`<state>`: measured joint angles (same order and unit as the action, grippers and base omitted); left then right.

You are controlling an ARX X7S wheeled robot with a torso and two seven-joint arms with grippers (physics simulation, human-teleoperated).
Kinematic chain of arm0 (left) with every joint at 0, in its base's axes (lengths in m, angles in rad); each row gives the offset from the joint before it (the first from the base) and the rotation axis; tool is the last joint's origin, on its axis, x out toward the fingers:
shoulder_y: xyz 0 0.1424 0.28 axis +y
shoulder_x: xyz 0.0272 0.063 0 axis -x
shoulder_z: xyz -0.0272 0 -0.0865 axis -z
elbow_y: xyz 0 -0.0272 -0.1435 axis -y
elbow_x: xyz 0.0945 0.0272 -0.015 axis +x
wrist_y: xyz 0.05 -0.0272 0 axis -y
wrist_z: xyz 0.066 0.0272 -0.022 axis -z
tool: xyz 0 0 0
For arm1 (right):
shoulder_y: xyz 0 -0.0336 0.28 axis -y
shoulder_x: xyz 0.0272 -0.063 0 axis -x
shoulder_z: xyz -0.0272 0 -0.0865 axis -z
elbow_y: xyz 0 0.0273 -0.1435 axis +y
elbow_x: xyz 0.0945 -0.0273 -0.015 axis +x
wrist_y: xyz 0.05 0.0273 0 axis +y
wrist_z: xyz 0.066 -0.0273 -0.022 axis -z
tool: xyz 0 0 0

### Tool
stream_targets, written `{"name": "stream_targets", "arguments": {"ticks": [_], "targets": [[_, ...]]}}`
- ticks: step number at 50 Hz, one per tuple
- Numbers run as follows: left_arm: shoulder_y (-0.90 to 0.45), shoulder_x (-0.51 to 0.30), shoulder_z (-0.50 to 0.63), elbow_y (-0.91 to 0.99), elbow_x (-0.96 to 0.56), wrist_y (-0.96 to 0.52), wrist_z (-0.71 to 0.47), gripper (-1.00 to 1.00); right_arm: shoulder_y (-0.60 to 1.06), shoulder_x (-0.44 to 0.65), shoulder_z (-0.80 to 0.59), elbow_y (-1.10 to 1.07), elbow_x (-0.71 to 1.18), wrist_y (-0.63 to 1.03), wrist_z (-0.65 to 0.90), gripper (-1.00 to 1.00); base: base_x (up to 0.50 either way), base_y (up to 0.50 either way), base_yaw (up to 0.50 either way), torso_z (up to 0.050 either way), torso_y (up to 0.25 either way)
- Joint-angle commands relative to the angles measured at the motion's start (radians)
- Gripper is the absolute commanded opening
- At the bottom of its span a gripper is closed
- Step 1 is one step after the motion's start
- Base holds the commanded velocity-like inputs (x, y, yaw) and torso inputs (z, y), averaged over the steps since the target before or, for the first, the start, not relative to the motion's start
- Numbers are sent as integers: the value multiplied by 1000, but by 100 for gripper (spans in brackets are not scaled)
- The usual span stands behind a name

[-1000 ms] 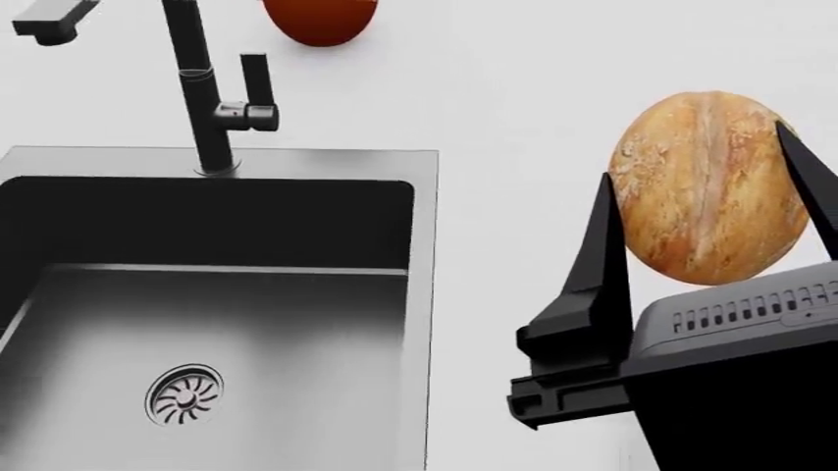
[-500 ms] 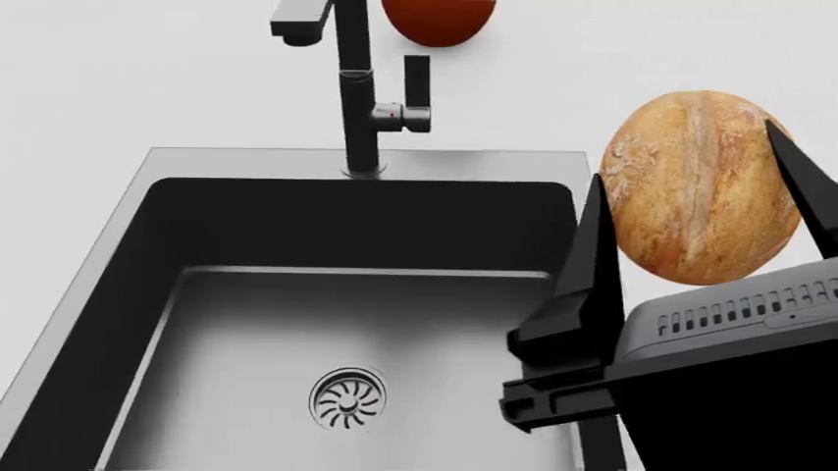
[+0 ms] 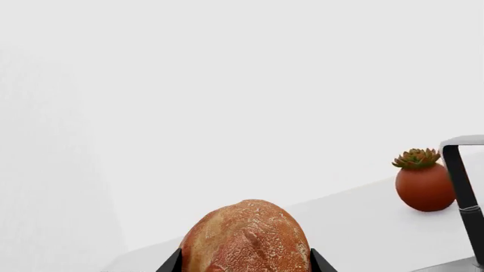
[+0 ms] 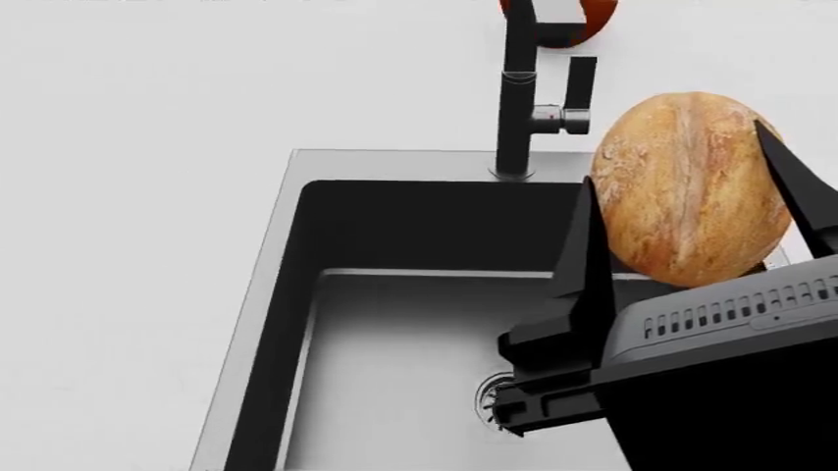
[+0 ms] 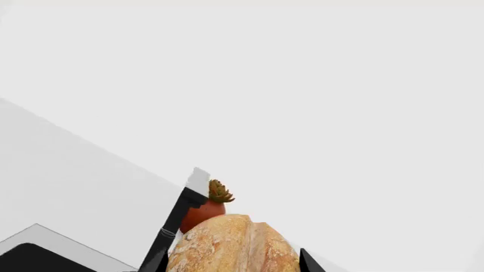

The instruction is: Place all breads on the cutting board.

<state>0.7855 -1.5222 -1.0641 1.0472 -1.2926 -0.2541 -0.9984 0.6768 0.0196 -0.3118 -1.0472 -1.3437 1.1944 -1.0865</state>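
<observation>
My right gripper is shut on the paler golden-tan bread and holds it in the air over the right part of the sink. That roll also shows in the right wrist view, between the two black fingers. My left gripper is shut on the dark reddish-brown bread. The left gripper does not show in the head view. The cutting board is out of view.
A steel sink with a drain lies below on a white counter. A black faucet stands at its far rim. A terracotta pot with a succulent sits behind the faucet, and shows partly in the head view.
The head view has swung left: sink, faucet and pot slid to the right in it. The right gripper keeps the tan roll and now hangs over the sink's right part.
</observation>
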Motion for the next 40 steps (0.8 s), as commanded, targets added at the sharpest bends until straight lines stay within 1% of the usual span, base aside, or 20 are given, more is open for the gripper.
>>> {"name": "stream_targets", "arguments": {"ticks": [1, 9, 16, 29, 34, 36, 40], "targets": [[-28, 24, -35, 0, -28, -64, 34, -100, 0, -19, 26, 0, -14, -28, -11, -100, 0, 500, 0, 0, 0], [-22, 24, -13, 0, -8, -51, 32, -100, 7, -19, 2, 0, -48, -16, -28, -100, 0, 500, 0, 0, 0], [-27, 24, -3, 0, -5, -50, 31, -100, 32, -18, -46, 0, -137, 19, -82, -100, 0, 500, 0, 0, 0], [-27, 30, 12, 0, 9, -46, 38, -100, 46, -18, -59, 0, -176, 28, -118, -100, 0, 500, 0, 0, 0], [-29, 26, 22, 0, 13, -45, 37, -100, 37, -18, -15, 0, -118, 2, -92, -100, 0, 500, 0, 0, 0], [-34, 17, 25, 0, 9, -46, 33, -100, 15, -18, 8, 0, -67, -22, -57, -100, 16, 500, 0, 0, 0], [-39, 14, 38, 0, 12, -44, 29, -100, 1, -19, 16, 0, -33, -39, -29, -100, 64, 500, 0, 0, 0]]}}
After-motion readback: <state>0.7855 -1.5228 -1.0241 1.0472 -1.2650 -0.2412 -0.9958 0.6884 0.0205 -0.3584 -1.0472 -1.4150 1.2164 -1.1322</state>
